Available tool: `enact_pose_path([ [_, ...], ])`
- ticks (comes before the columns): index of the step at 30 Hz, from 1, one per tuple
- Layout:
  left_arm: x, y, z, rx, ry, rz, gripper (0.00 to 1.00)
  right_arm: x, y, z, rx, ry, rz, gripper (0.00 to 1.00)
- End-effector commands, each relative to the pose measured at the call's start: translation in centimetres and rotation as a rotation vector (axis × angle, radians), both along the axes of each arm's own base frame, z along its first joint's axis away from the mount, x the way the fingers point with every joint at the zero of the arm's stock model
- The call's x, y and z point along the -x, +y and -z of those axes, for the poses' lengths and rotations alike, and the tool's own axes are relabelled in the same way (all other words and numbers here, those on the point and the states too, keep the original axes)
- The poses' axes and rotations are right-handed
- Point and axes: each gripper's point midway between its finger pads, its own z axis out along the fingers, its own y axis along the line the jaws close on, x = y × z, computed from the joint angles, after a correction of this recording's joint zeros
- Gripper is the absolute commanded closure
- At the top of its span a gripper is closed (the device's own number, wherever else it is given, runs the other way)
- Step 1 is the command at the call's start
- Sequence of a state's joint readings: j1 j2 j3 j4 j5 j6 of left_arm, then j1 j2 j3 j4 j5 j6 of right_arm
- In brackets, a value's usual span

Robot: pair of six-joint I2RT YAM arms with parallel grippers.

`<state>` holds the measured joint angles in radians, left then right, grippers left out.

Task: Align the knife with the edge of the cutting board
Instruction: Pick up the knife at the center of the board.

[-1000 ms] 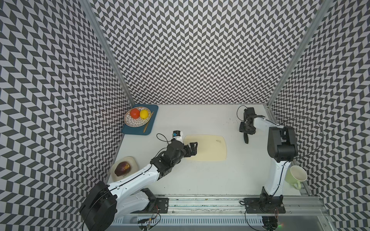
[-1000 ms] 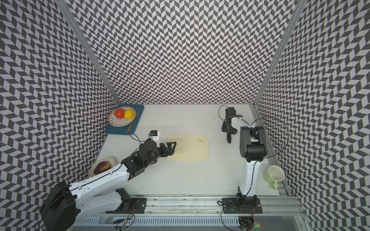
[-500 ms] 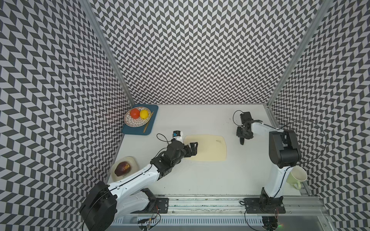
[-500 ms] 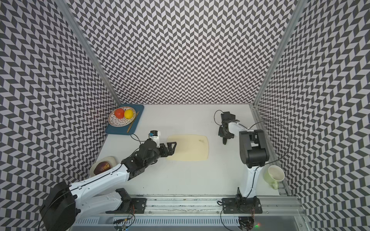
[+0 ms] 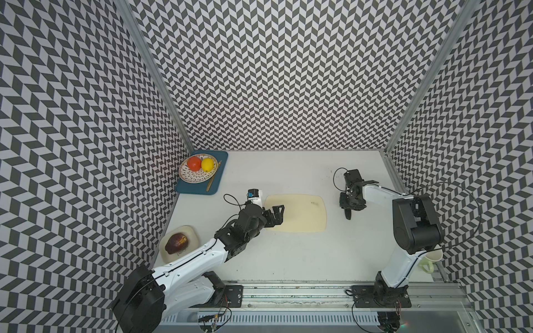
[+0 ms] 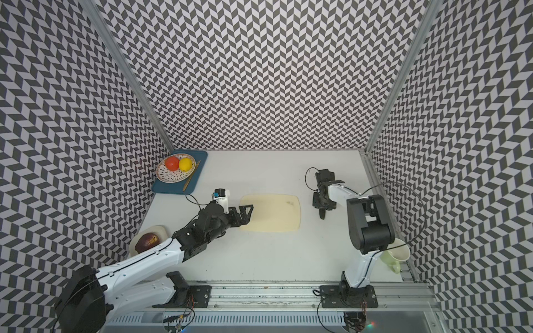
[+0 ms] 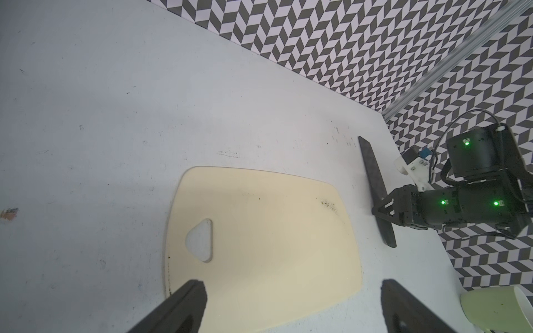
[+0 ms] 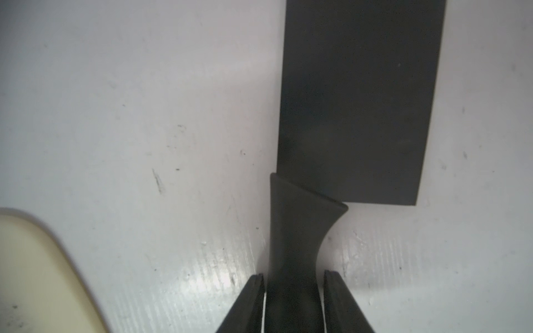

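Note:
The cream cutting board [image 5: 302,213] [image 6: 274,213] [image 7: 274,230] lies mid-table, with its triangular hole at the left end. The black knife [image 7: 372,173] [image 8: 360,101] lies flat on the table just right of the board, about parallel to its right short edge and a gap away. Its handle tip [image 5: 348,214] [image 6: 322,214] points to the front. My right gripper [image 5: 350,201] [image 6: 323,201] [image 8: 292,276] straddles the handle, with thin slivers of light between both fingers and the handle. My left gripper [image 5: 274,216] [image 6: 245,214] [image 7: 291,311] hovers open over the board's left end, holding nothing.
A dark blue tray [image 5: 219,158] at the back left holds a plate with a red and a yellow fruit and a thin golden utensil. A beige dish [image 5: 191,233] with a dark red fruit sits front left. A pale green mug [image 5: 431,259] stands by the right arm's base.
My right gripper has moved with the knife leftward toward the board and a little toward the front. The left arm and the board have stayed put.

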<state>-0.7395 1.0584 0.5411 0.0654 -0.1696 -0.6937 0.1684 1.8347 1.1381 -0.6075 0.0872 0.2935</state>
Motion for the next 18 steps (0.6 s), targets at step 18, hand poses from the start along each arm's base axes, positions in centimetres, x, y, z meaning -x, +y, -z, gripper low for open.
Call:
enact_pose_path([
  [18,0.3,0.7,-0.4,-0.01,-0.026,-0.023,0.0,-3.8,0.0,0.4,0.049,0.082,0.014,0.61],
])
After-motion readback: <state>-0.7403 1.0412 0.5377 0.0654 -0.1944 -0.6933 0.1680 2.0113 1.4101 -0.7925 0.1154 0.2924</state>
